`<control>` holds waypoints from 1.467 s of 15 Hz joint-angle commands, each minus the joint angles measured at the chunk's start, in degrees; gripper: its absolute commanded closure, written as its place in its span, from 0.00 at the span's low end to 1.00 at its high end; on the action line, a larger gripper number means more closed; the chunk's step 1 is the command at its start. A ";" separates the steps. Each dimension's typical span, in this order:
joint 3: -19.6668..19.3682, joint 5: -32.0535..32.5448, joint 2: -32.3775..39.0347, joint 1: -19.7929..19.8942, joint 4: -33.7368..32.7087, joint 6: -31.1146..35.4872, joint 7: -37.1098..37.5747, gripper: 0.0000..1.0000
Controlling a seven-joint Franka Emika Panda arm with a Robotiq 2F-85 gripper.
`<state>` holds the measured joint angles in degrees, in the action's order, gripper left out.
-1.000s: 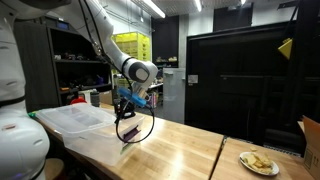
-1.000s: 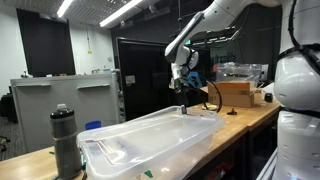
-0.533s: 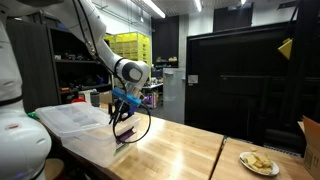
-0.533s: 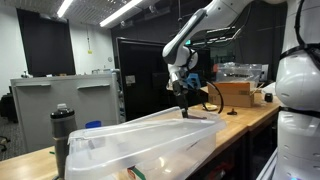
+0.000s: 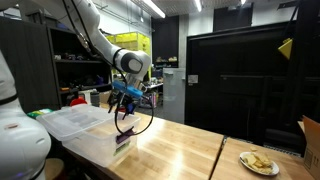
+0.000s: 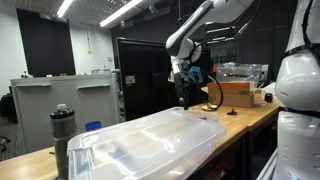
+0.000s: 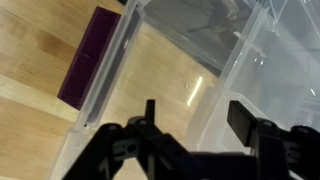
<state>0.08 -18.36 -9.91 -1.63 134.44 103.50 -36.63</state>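
Observation:
My gripper (image 5: pixel 121 108) hangs open just above one end of a large clear plastic bin (image 5: pixel 75 120) on the wooden table (image 5: pixel 180 150). In the wrist view the two black fingers (image 7: pixel 245 120) stand wide apart with nothing between them, and the bin's rim (image 7: pixel 215 95) runs beneath the gap. A flat dark purple latch sits on the bin's end wall, also visible in an exterior view (image 5: pixel 122 143). In the opposite exterior view the gripper (image 6: pixel 182 97) hovers over the bin's far end (image 6: pixel 150 140). A black cable loops below the wrist.
A plate with food (image 5: pixel 258 162) and a cardboard box (image 5: pixel 312 140) sit at the table's far end. A dark bottle (image 6: pixel 65 140) stands next to the bin. Another cardboard box (image 6: pixel 238 92) rests further along the table. Shelves and a black cabinet stand behind.
The jaws went from shut at the bin's rim to wide open. The gripper rose a little, and the bin settled flat on the table.

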 commanded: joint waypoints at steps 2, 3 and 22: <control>-0.99 0.74 -6.13 -0.33 0.73 -0.20 1.54 0.00; -1.29 0.62 -6.73 -0.27 0.72 0.45 1.65 0.00; -1.59 6.65 -9.22 -4.10 12.48 43.60 4.34 0.00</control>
<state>-0.68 -14.16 -18.29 -5.17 146.05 143.83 -34.18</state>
